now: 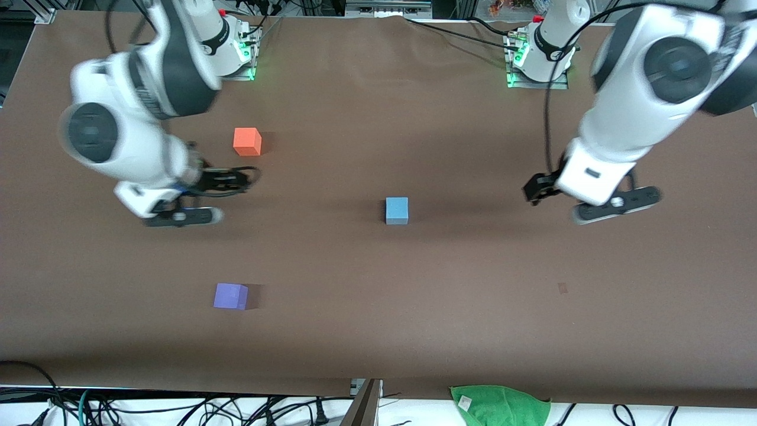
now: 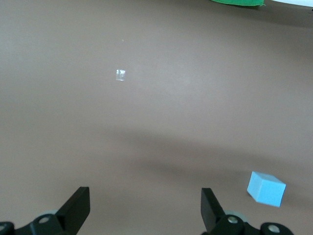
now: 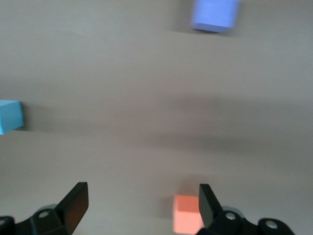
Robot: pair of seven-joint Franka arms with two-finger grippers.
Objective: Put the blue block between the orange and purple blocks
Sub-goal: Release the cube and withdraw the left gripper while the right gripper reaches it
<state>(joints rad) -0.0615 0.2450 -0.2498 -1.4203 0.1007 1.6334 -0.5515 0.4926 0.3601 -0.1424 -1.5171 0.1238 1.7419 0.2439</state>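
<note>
Two white Franka arms reach out over a wide brown table (image 1: 378, 331), one from each end of the row of bases. Neither holds anything. The right arm hangs high over the table at its own end, its right gripper (image 3: 139, 203) in the air over bare cloth close beside the orange block (image 1: 247, 141). Its jaws stand wide open, and between the two dark fingers (image 3: 76, 200) the right wrist view shows only tabletop, with the orange cube just at the edge of one fingertip. The left arm is bent over the table's other end, and the left gripper (image 2: 145, 208) hovers over empty brown surface — jaws also spread wide, nothing between them.

At the table's edge nearest the front camera lies a crumpled green cloth (image 1: 501, 406), toward the left arm's end.

Three small matte cubes of equal size sit on the table, well apart from one another. The blue block (image 1: 397, 210) rests about mid-table, between the two arms' ends and untouched. The orange block sits toward the right arm's end, farther from the front camera than the blue one. The purple block (image 1: 230, 296) lies at that same end — much nearer the front camera, roughly in line with the orange cube.
</note>
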